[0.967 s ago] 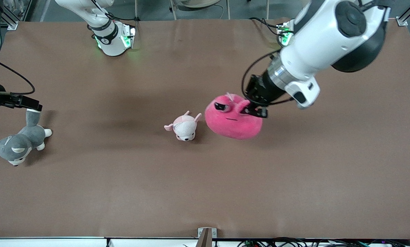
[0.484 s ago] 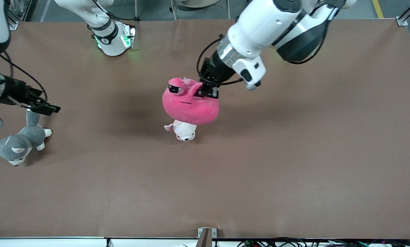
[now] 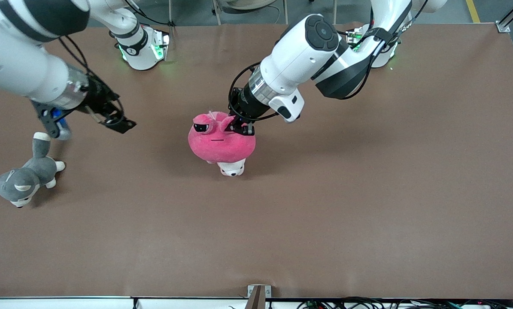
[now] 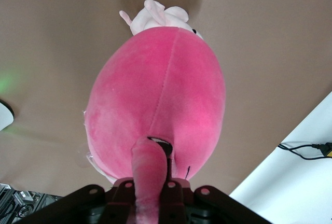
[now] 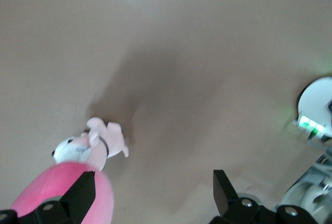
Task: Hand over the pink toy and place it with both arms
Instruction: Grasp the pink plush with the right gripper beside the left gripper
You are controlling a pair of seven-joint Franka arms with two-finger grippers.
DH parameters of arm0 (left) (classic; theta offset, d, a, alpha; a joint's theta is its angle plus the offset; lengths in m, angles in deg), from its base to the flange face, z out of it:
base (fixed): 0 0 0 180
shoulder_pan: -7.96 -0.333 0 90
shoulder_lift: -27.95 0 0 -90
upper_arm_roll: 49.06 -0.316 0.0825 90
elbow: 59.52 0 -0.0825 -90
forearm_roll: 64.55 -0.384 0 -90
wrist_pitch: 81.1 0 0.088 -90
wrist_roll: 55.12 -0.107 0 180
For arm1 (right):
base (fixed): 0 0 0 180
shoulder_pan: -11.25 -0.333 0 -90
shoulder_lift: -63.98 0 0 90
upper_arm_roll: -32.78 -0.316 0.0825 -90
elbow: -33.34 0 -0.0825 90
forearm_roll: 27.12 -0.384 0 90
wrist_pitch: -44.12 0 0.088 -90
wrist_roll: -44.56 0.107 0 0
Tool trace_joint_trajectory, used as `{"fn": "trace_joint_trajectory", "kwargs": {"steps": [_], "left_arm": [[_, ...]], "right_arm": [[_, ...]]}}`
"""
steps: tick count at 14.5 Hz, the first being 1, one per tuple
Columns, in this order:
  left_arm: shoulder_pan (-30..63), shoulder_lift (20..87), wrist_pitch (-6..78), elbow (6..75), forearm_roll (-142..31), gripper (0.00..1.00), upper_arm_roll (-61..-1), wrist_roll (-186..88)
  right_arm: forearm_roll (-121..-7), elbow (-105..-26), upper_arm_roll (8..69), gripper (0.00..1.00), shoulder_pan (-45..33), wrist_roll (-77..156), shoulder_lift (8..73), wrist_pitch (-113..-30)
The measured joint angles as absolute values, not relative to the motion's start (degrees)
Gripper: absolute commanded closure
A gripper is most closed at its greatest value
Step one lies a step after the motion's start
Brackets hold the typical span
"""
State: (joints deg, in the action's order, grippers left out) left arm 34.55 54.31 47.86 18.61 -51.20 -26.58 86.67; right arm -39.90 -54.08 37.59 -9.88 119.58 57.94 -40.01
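Observation:
The hot-pink blob toy [image 3: 221, 139] hangs in the air from my left gripper [image 3: 240, 128], which is shut on a soft flap at its top; the wrist view shows the flap [image 4: 149, 182] pinched between the jaws. The toy is over the small pale pink-and-white plush [image 3: 232, 168], which also shows in the left wrist view [image 4: 158, 19]. My right gripper [image 3: 121, 124] is open and empty in the air, toward the right arm's end from the toy. In the right wrist view the toy [image 5: 65, 195] and small plush [image 5: 93, 146] show past its fingers [image 5: 83, 195].
A grey and white wolf plush [image 3: 22, 178] lies on the brown table [image 3: 325, 206] near the right arm's end. The arm bases with green lights [image 3: 142, 47] stand along the table's edge farthest from the front camera.
My left gripper carried the pink toy from beside the small plush toward the right arm's end, now over that plush. My right gripper swung from over the grey plush toward the table's middle.

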Motion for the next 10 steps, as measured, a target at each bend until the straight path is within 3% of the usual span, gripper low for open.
{"fn": "trace_joint_trajectory", "kwargs": {"steps": [5, 10], "left_arm": [[34.7, 54.3, 47.9, 17.9, -51.2, 0.99, -26.6, 86.8], [35.1, 54.3, 47.9, 17.9, -51.2, 0.99, -26.6, 86.8]], "right_arm": [[-40.5, -54.4, 37.6, 0.0, -18.6, 133.8, 57.5, -49.4], [-40.5, -54.5, 37.6, 0.03, -22.5, 140.8, 54.7, -57.1]]}}
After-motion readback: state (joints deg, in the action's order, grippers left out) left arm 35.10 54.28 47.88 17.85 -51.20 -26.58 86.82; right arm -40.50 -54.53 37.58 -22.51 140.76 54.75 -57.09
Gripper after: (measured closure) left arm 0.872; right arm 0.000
